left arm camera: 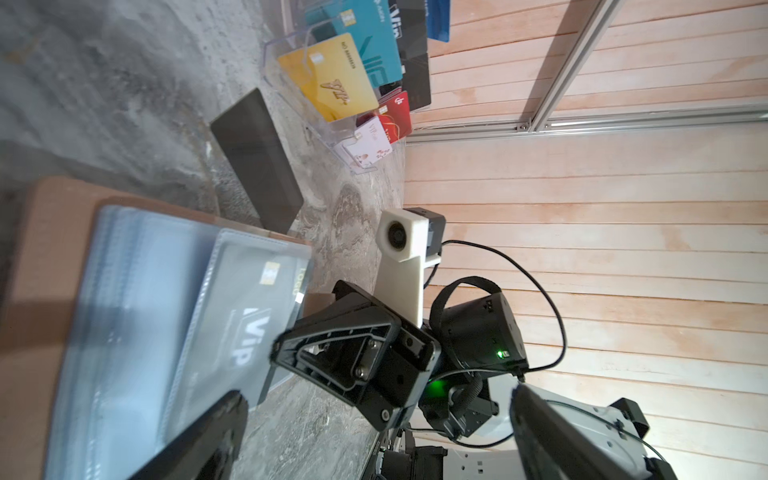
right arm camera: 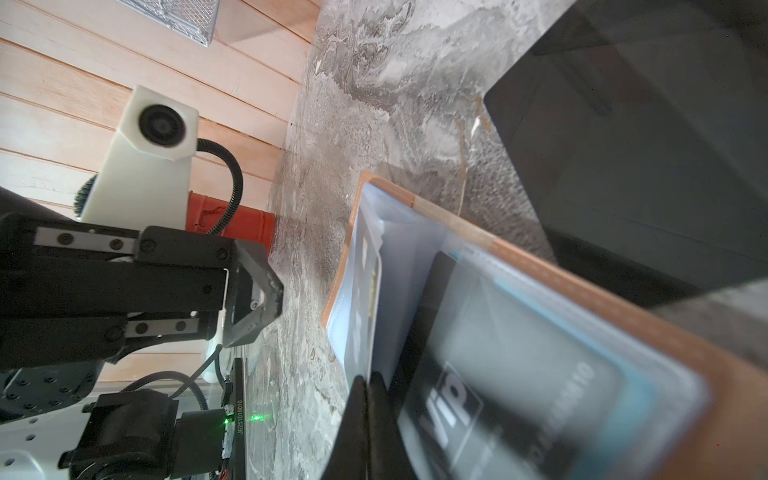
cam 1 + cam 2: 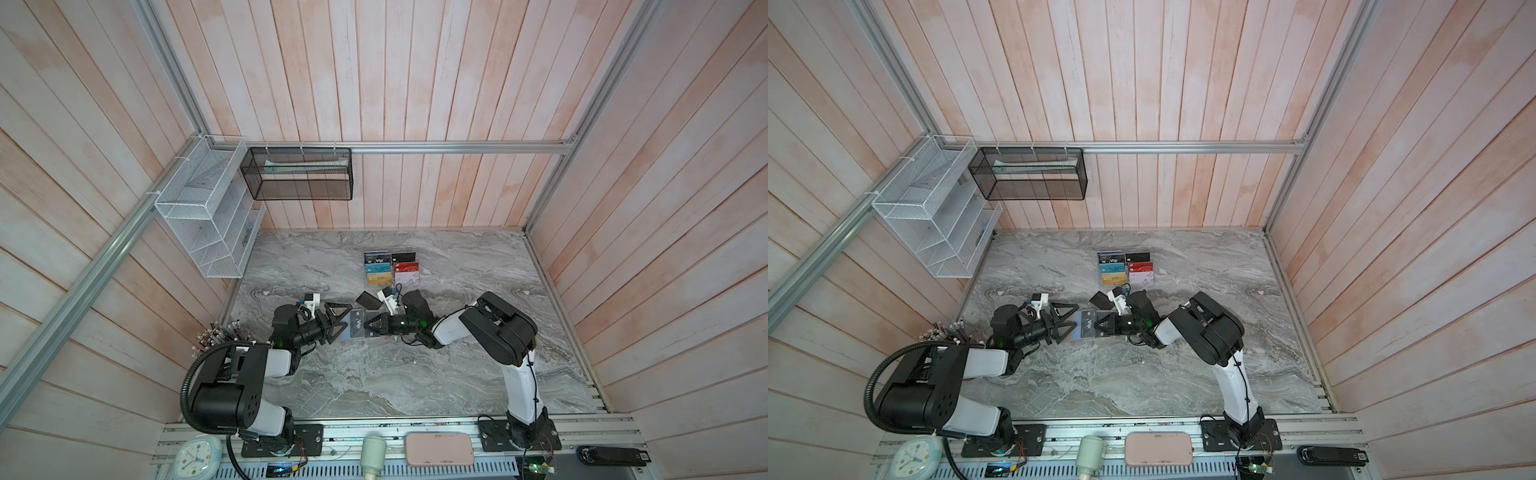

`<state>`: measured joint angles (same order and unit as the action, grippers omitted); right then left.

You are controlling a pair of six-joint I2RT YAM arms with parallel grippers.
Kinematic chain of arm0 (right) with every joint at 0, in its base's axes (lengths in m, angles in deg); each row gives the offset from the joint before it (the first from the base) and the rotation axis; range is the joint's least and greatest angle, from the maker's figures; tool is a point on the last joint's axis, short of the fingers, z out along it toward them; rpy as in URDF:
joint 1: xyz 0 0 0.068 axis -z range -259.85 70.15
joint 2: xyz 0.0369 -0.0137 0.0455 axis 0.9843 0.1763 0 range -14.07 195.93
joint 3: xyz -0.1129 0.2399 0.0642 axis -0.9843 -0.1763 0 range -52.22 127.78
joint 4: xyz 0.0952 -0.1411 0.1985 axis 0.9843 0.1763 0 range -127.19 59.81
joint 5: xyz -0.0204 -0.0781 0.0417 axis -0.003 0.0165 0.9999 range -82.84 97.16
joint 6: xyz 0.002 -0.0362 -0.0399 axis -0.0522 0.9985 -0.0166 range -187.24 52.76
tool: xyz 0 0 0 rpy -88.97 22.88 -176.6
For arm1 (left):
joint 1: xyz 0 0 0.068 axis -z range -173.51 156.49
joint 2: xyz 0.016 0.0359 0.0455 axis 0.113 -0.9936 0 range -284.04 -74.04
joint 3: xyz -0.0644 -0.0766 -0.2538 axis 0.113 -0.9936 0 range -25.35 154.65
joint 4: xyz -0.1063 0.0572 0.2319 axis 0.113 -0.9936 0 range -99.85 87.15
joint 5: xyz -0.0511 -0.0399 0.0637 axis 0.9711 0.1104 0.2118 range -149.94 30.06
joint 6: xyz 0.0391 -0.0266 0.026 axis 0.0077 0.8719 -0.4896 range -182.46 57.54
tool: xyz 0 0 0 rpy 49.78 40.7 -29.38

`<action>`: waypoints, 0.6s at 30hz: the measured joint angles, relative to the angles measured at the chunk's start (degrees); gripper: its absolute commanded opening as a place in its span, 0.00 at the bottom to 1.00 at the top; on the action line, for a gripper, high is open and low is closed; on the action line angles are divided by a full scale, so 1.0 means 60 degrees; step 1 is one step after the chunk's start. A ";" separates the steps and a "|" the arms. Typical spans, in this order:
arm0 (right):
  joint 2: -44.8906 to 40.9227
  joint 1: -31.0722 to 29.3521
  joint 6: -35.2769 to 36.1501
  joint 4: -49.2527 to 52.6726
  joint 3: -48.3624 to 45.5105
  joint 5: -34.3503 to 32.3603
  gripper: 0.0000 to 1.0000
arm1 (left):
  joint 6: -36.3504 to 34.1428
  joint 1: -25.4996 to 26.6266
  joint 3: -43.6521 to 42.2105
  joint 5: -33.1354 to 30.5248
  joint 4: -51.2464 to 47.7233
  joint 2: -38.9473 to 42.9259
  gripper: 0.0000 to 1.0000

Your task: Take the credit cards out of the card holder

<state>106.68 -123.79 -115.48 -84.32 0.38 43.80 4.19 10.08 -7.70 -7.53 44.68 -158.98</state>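
Both top views show the grey marble table [image 3: 415, 382], over which two arms are stretched low toward the middle. The left arm [image 3: 232, 386] is brought in from the near left corner, and the right arm [image 3: 498, 328] is bent in from the near right.

A clear acrylic rack [image 3: 390, 268] of coloured cards is set toward the far side, well apart from both grippers. The card holder [image 1: 137, 299] is laid open and flat near the middle of the table, directly between the two grippers. Its tan outside is turned down and its pale blue lining is turned up.

The left gripper [image 3: 344, 319] is held at the holder's left edge with its jaws spread fully apart, and nothing is seen between them. The right gripper [image 3: 366, 328] is brought to the holder's right edge with its jaws pressed together. Its tips are placed right at the edge of the black Vip card [image 1: 249, 324]. Whether that card or its clear sleeve is pinched cannot be told.

The Vip card is seen lying in a clear pocket on the holder's right half. A plain black card [image 3: 369, 299] is laid loose on the marble just beyond the holder's far edge, between the holder and the rack.
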 measured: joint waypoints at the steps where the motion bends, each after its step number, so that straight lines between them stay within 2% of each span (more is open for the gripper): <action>1: 0.0018 0.0004 -0.0007 -0.0004 0.0011 0.0025 0.01 | 0.0000 0.0022 0.0040 -0.0036 -0.0036 -0.0036 1.00; 10: 0.0062 0.0047 -0.0040 0.0004 0.0033 0.0127 0.08 | 0.0186 0.0226 0.0029 -0.0069 0.0317 -0.1406 1.00; 15: 0.0087 0.0076 -0.0051 -0.0007 0.0033 0.0146 0.14 | 0.0251 0.0244 0.0000 -0.0073 0.0590 -0.1665 1.00; 18: 0.0153 0.0095 -0.0076 -0.0044 0.0033 0.0164 0.15 | 0.0251 0.0244 -0.0062 -0.0102 0.0663 -0.1672 1.00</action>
<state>107.60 -123.22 -115.94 -84.58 0.58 44.78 5.70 11.55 -8.07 -8.15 48.66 -169.02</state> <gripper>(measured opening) 0.147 0.999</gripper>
